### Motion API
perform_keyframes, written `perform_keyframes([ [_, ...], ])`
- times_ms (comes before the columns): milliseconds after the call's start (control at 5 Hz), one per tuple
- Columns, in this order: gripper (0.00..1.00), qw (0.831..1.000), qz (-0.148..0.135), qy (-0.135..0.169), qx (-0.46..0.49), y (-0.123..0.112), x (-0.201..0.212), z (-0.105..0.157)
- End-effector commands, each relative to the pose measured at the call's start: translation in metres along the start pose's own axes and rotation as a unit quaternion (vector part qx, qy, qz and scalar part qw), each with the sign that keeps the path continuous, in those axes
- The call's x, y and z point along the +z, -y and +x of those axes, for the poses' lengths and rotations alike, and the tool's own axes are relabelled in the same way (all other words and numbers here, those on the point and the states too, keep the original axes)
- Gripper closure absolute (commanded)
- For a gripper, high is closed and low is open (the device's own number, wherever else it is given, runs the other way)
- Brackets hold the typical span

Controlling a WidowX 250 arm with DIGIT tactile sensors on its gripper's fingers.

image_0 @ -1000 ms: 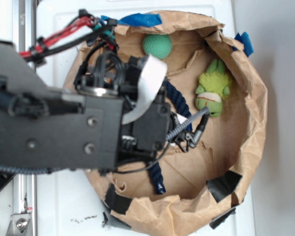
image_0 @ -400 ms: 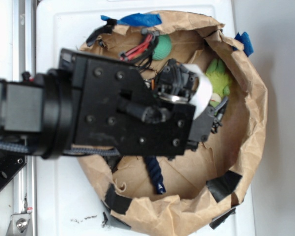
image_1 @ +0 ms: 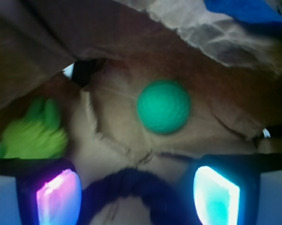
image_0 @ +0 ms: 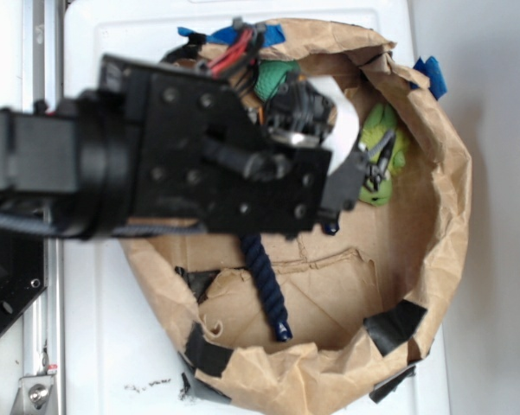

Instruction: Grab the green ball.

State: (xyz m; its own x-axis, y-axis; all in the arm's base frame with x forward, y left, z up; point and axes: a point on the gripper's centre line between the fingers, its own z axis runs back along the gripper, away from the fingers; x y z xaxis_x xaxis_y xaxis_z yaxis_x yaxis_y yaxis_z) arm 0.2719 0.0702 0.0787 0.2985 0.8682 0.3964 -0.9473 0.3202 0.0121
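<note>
The green ball (image_1: 163,106) lies on the brown paper floor of the bag, ahead of my gripper (image_1: 137,190) in the wrist view. Both glowing pads (image_1: 58,197) stand wide apart and nothing is held between them. A dark blue rope (image_1: 131,187) crosses the gap below the ball. In the exterior view about half of the green ball (image_0: 275,76) shows at the bag's far rim, behind the arm. My gripper (image_0: 368,169) hangs inside the bag next to the plush toy.
A lime-green plush toy (image_0: 382,156) lies at the bag's right side, and the plush toy (image_1: 33,133) shows left in the wrist view. The dark blue rope (image_0: 266,290) runs down the bag's floor. The brown paper bag's walls (image_0: 441,173) ring everything, with blue tape (image_0: 242,35) at the rim.
The arm has swung up toward the bag's far rim. It now covers about half of the green ball in the exterior view, and the gripper sits higher beside the plush toy.
</note>
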Motion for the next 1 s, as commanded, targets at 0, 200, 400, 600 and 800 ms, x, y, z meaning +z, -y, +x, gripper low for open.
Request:
perform_keyframes([
  [0, 0.00, 0.999, -0.004, 0.025, 0.033, -0.019, -0.003, 0.024],
  [200, 0.00, 0.998, -0.023, 0.042, 0.039, -0.015, -0.020, 0.026],
  [400, 0.00, 0.997, -0.041, 0.058, 0.032, -0.010, -0.033, 0.024],
  [600, 0.00, 0.997, -0.038, 0.063, 0.024, -0.011, -0.039, 0.022],
  [800, 0.00, 0.997, -0.039, 0.061, 0.020, -0.016, -0.038, 0.022],
])
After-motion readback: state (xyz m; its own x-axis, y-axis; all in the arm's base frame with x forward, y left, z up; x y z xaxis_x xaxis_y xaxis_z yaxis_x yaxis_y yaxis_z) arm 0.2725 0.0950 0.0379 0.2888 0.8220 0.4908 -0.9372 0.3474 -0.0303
